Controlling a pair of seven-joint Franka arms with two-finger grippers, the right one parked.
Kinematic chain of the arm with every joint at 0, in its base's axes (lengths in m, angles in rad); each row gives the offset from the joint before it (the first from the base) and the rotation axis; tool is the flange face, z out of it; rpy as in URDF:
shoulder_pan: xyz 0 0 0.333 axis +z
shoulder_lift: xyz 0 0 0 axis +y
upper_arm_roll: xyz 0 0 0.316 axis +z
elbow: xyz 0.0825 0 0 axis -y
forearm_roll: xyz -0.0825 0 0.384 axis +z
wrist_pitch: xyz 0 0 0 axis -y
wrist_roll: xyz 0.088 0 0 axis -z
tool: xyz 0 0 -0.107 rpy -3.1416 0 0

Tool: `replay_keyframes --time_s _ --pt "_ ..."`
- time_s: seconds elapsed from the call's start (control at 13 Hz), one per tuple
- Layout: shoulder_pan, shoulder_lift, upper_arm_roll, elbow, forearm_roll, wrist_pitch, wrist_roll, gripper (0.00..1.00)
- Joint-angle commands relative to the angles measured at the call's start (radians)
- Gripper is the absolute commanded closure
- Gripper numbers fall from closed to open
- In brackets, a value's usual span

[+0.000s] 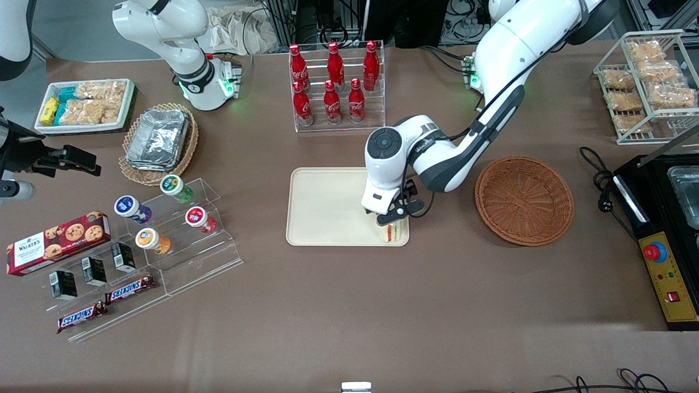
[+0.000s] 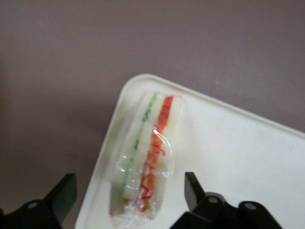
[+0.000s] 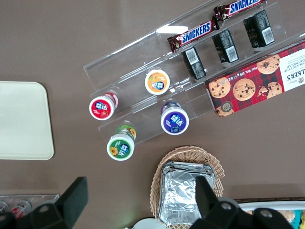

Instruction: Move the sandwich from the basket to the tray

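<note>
1. From the front view I count one cream-beige rectangular plastic tray (image 1: 327,207) in the middle of the brown counter (image 1: 349,305), and one round reddish-brown woven wicker basket (image 1: 524,200) beside it, toward the working arm's end, with nothing in it.
2. One small triangular sandwich wedge of pale bread with red, orange and green layers (image 1: 390,233) stands on the tray at the corner nearest both the camera and the basket. My left arm's black two-finger gripper (image 1: 394,217) sits directly above it.
3. Also in this view: six red cola bottles (image 1: 333,82) in a clear rack, farther from the camera than the tray; four round-lidded cups (image 1: 164,215) on a clear stepped stand; two Snickers bars (image 1: 106,305); three small black boxes (image 1: 94,272); one red cookie box (image 1: 57,243); one tan wicker basket of foil containers (image 1: 158,143).
4. In the left wrist view I see the one sandwich (image 2: 145,162), wrapped in clear film, lying on the tray (image 2: 238,162) close to its rounded corner. The gripper (image 2: 128,195) is spread, its two black fingertips (image 2: 64,191) on either side of the sandwich and not touching it.
5. The right wrist view shows two corners of the tray (image 3: 24,119), the four cups (image 3: 138,114), two Snickers bars (image 3: 214,21) and the cookie box (image 3: 259,78).
</note>
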Motion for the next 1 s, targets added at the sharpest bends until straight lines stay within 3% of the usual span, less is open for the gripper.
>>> replay_keyframes --time_s 0.0,0.08,0.23,0.31,0.46,0.62,0.77,0.92 --pt "0.039 -0.171 -0.005 -0.011 -0.038 -0.095 0.016 0.0" --pt "0.077 -0.223 -0.007 -0.01 -0.086 -0.127 0.079 0.0" --pt "0.169 -0.355 0.002 0.004 -0.249 -0.257 0.348 0.0" --pt "0.177 -0.418 0.051 0.022 -0.334 -0.341 0.518 0.0" --pt "0.122 -0.535 0.285 0.052 -0.455 -0.472 0.822 0.0" --pt "0.096 -0.639 0.477 0.044 -0.502 -0.538 1.13 0.0" --pt "0.094 -0.688 0.6 0.05 -0.503 -0.573 1.342 0.0" --pt "0.103 -0.678 0.631 0.093 -0.49 -0.575 1.464 0.0"
